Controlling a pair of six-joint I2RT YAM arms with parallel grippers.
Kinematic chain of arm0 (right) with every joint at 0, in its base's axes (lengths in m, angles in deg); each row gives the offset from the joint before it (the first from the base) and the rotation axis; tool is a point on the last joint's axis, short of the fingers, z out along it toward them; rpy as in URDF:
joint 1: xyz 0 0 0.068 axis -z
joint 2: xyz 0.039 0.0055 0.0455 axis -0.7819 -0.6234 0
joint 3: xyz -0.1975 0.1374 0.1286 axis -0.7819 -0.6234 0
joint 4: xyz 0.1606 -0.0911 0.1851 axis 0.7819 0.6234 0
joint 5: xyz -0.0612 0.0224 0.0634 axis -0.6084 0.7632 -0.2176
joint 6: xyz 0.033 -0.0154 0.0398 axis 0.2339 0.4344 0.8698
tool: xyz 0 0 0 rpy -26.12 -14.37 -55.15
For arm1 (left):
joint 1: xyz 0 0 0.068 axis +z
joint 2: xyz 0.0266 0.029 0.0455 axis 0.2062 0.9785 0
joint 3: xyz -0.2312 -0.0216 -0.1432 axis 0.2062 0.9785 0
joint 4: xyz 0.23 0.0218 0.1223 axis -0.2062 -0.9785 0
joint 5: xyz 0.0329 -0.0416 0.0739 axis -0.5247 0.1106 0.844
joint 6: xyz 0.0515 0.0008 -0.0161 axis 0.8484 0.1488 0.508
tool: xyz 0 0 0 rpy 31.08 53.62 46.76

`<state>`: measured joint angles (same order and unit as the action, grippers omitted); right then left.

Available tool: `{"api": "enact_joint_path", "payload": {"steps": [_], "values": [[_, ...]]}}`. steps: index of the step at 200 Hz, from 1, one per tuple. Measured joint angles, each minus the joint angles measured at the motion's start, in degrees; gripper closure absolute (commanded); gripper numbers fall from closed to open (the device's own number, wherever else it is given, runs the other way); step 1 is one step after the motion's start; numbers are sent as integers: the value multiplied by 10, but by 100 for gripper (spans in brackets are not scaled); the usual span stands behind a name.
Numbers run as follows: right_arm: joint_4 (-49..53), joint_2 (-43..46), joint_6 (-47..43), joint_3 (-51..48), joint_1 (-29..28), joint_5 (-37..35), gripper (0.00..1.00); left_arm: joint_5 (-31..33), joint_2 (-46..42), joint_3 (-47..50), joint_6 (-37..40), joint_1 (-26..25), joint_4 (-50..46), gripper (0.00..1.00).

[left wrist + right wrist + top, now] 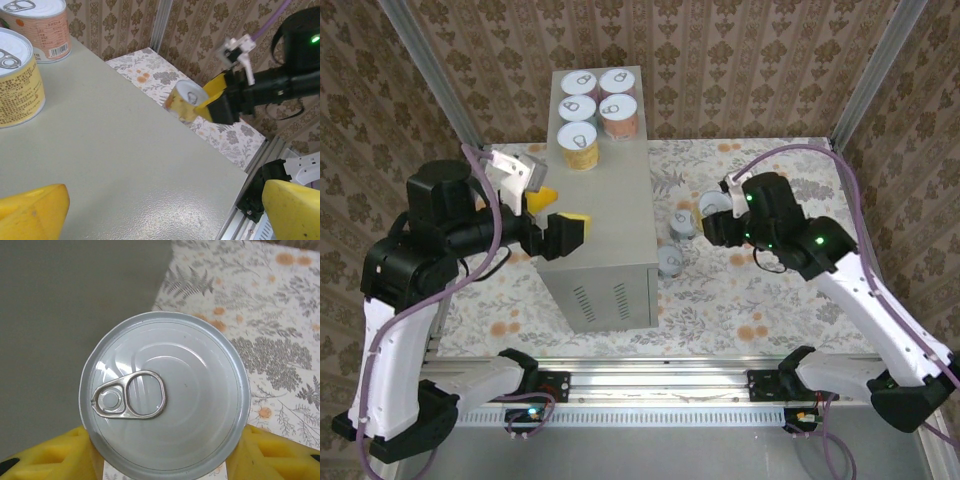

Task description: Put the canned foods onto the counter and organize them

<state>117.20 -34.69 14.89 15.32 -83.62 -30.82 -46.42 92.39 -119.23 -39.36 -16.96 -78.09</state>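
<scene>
Top external: counter (pixel 610 220) mid-table, long axis running away from the arm bases. Five cans (pixel 580 146) upright on its far end, lids up: two rows of two, plus a single one nearer on the left side. Near half of the counter top bare.

Right gripper (pixel 712 210) high over the floral surface (pixel 740 300), right of the counter, clamped on the held can (pixel 715 202). First loose can (pixel 682 224) just beside the held one, on the counter side. Second loose can (pixel 670 261) nearer the bases, close to the counter's right wall. Both upright on the floral surface.

Left gripper (pixel 556 210) at the counter's left edge, jaws wide apart, nothing between them.

Left wrist: left fingers (pixel 30 210) spread to the bottom corners, bare counter top between. Yellow-label can (pixel 15 85) and pink-label can (pixel 42 25) at upper left, on the counter, close together. Past the counter's edge, held can with a yellowish label, tilted in this view, pinched in the right gripper.

Right wrist: held can from above, pull-tab left of centre. Right fingers (pixel 50 455) pressed against both sides of it. Counter's grey wall to the left, floral surface to the right. The can's base is clear of the surface.
</scene>
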Motion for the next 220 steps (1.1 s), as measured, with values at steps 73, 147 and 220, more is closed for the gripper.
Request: {"api": "enact_joint_path", "payload": {"steps": [73,147,220], "values": [[94,-2,-23,161,-12,129,45,13,-23,25,12,0,0,0],[122,-56,-34,235,-84,169,45,16,-33,45,34,-2,-4,0],[152,-139,-48,337,-162,140,44,17,-58,71,47,-7,-4,0]]}}
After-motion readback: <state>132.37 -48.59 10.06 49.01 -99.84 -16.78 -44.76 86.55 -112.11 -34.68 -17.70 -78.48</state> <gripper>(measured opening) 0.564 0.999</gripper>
